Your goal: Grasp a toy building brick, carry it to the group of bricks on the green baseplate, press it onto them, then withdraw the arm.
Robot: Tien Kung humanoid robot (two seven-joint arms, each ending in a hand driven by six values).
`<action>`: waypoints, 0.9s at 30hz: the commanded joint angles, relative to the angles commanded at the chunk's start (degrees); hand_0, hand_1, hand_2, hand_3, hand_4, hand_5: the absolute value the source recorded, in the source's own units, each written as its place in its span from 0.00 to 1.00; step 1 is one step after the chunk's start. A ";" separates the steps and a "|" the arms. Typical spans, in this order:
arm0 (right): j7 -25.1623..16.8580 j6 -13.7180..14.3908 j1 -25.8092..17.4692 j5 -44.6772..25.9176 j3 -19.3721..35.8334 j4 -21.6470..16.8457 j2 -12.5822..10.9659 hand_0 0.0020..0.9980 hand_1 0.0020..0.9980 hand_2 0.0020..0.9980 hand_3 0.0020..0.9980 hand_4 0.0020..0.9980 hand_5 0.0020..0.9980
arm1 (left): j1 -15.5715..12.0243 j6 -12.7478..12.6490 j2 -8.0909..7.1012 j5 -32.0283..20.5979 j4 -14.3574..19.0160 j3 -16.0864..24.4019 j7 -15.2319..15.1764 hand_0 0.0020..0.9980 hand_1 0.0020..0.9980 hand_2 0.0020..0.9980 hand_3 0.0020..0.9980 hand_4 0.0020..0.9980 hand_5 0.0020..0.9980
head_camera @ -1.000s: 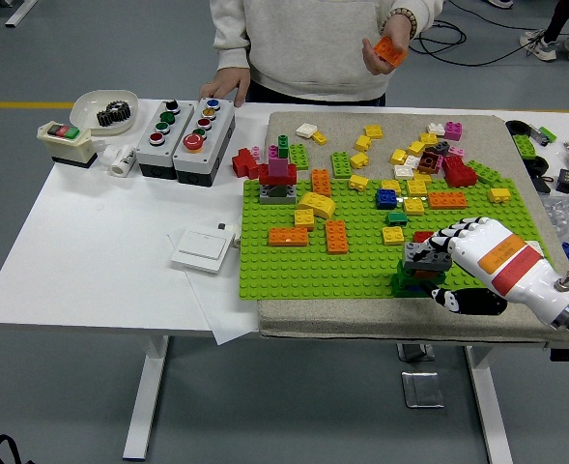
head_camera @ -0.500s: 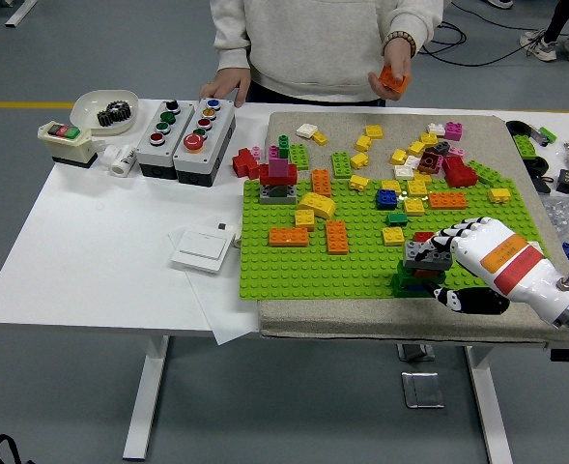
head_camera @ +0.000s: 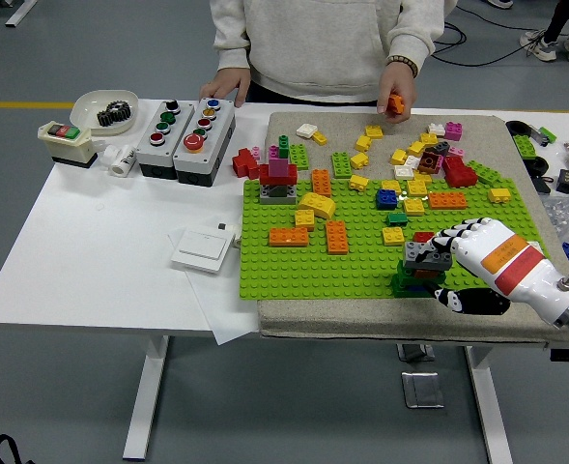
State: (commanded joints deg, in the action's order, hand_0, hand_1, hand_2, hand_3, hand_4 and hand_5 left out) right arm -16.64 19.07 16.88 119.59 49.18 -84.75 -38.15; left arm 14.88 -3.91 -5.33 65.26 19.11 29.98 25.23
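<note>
Grey plastic sits between my fingers: my right hand [head_camera: 446, 259] grips a grey brick [head_camera: 427, 254] with its white fingers curled over the top and the dark thumb below, and the brick rests on a small stack [head_camera: 417, 278] of green and red bricks at the near edge of the green baseplate [head_camera: 294, 266], a little right of its middle. As I judge it, the grasp and the carry are done and the brick is at or very near its seat; whether its studs have fully locked I cannot tell from this angle. What is left is the last firm press, letting go, and drawing my arm back to the right. My left arm is not in view. The baseplate is a flat sheet of bright green, studded all over in even rows, and it lies on a coarse beige mat [head_camera: 284, 124] spread over the smooth white tabletop [head_camera: 100, 251]. Loose bricks, glossy and hard-edged in yellow, orange, red, blue and pink, are scattered over the far half of the plate and mat. Across from me, a person's hand [head_camera: 397, 94] is down at the mat holding an orange brick [head_camera: 395, 102], well apart from my stack.
</note>
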 joint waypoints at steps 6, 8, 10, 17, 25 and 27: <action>0.04 0.01 0.04 -0.11 0.07 0.10 0.06 0.51 0.50 0.56 0.53 0.66 0.30 | -0.05 0.00 0.03 0.06 0.00 0.08 0.05 0.65 0.71 0.73 0.58 0.65 0.65; 0.05 -0.03 0.07 -0.23 0.06 0.15 0.10 0.53 0.51 0.56 0.52 0.66 0.29 | -0.08 0.03 0.04 0.13 0.00 0.13 0.07 0.65 0.71 0.73 0.58 0.65 0.65; 0.05 -0.03 0.07 -0.25 0.05 0.16 0.11 0.53 0.51 0.56 0.52 0.66 0.29 | -0.09 0.04 0.06 0.17 0.00 0.15 0.08 0.65 0.71 0.73 0.58 0.65 0.65; 0.00 -0.13 -0.10 -0.44 0.14 0.25 0.13 0.53 0.51 0.56 0.52 0.66 0.29 | -0.16 0.11 0.07 0.30 -0.01 0.23 0.07 0.65 0.71 0.73 0.58 0.65 0.65; -0.19 -0.19 -0.15 -0.91 0.19 0.31 0.29 0.56 0.53 0.55 0.51 0.66 0.30 | -0.14 0.14 0.08 0.21 0.01 0.22 0.08 0.65 0.71 0.73 0.58 0.65 0.65; -0.26 -0.21 -0.15 -1.10 0.21 0.38 0.37 0.56 0.53 0.55 0.51 0.66 0.30 | -0.13 0.13 0.08 0.18 0.00 0.20 0.08 0.65 0.71 0.73 0.58 0.65 0.65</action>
State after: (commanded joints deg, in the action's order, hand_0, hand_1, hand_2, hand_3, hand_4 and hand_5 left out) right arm -16.89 18.86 16.73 118.49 49.39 -84.37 -37.78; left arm 14.74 -3.78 -5.25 65.43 19.11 30.18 25.30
